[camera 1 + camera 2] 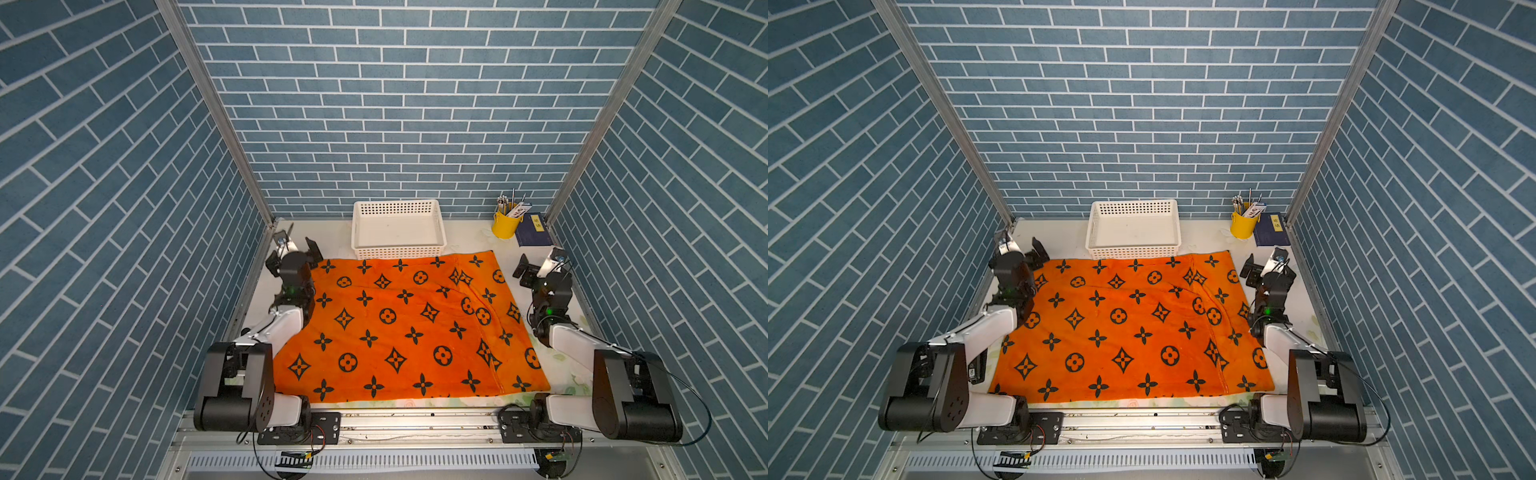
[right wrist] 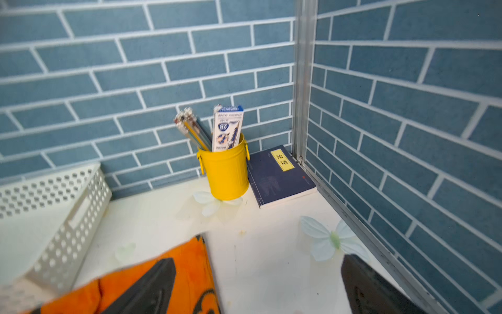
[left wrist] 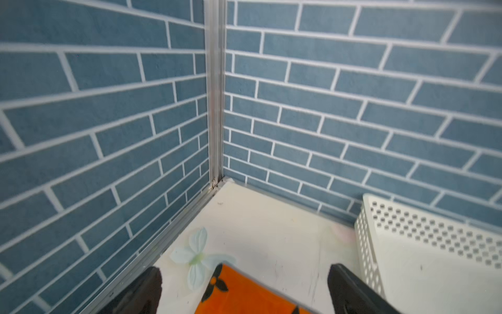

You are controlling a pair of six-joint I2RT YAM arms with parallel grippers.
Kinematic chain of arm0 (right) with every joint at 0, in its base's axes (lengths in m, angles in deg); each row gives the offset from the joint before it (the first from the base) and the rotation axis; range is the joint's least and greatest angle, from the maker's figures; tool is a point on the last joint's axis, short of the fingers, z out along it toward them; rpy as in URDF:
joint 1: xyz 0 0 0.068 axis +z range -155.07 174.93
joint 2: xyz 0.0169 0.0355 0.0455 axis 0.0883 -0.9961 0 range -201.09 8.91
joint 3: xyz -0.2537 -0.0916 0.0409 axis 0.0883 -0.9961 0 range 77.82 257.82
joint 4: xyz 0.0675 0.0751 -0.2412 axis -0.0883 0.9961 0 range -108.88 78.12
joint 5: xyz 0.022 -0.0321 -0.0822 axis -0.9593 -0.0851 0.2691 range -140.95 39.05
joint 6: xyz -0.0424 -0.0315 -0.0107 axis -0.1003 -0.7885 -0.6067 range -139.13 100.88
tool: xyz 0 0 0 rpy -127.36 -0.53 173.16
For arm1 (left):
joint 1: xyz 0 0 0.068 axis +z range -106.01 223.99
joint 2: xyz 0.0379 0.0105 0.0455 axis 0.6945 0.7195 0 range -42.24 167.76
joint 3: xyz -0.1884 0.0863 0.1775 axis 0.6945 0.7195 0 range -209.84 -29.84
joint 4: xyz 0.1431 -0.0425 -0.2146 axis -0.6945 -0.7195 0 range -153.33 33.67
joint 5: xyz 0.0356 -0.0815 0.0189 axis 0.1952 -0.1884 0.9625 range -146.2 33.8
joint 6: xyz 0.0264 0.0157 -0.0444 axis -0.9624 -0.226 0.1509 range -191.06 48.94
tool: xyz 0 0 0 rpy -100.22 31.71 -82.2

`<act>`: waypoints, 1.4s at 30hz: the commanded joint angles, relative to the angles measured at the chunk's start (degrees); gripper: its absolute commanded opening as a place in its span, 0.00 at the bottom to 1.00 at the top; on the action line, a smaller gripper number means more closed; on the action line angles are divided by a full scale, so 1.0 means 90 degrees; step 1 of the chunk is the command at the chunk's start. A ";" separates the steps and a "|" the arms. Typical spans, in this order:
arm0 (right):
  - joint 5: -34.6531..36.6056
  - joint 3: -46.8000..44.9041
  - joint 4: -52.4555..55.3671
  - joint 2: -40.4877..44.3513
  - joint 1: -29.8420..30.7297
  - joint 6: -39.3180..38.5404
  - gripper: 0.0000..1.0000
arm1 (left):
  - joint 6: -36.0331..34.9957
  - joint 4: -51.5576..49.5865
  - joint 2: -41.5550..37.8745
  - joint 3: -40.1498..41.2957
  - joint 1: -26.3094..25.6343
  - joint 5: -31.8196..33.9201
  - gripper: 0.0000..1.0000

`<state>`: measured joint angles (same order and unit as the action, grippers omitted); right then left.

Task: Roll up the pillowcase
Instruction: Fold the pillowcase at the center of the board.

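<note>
A: Pillowcase (image 1: 399, 328): position, condition?

B: Spread across the middle of the white tabletop (image 1: 469, 237), unrolled; bright orange plush, printed with black four-petal flowers, diamond stars and circled flowers. Creased by a ridge running from the far centre toward the near right corner. Far edge just beside the white perforated basket (image 1: 398, 250).

A: Surface and enclosure?

B: White top with faint pale flower prints, fenced on three sides by blue brick-patterned walls (image 1: 399, 104) on aluminium posts. In the far right corner, a yellow cup (image 1: 505, 226) of pencils, and touching it a dark blue book (image 1: 534, 233) lying flat.

A: Grippers?

B: Left gripper (image 1: 297, 249) over the pillowcase's far left corner, jaws spread wide, holding nothing. Right gripper (image 1: 536, 268) just beyond the far right corner, likewise wide apart and empty. Contact with the cloth: none.
</note>
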<state>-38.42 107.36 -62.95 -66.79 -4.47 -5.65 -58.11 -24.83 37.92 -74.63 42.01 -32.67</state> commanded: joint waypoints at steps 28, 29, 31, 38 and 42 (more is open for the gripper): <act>-0.0543 0.3765 0.3946 -0.2852 0.0576 0.1379 1.00 | 0.0900 -0.5321 0.4796 -0.4829 0.1606 -0.2710 0.70; -0.0497 0.3868 0.4045 -0.2931 0.0586 0.1365 1.00 | 0.0905 -0.5343 0.4863 -0.4873 0.1605 -0.2731 0.66; -0.0347 0.4158 0.4344 -0.3172 0.0624 0.1280 1.00 | 0.0924 -0.5402 0.4964 -0.4915 0.1606 -0.2712 0.65; -0.0125 0.5253 0.5100 -0.4132 0.0686 0.1052 0.97 | 0.0953 -0.5103 0.4898 -0.4621 0.1605 -0.2755 0.28; -0.0428 0.6071 0.5537 -0.4780 0.0690 0.1166 0.77 | 0.1047 -0.4918 0.4764 -0.4415 0.1604 -0.2790 0.11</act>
<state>-41.37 156.39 -19.67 -105.52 1.39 4.82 -49.17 -69.94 82.10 -116.45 56.35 -57.13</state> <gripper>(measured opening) 0.864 0.130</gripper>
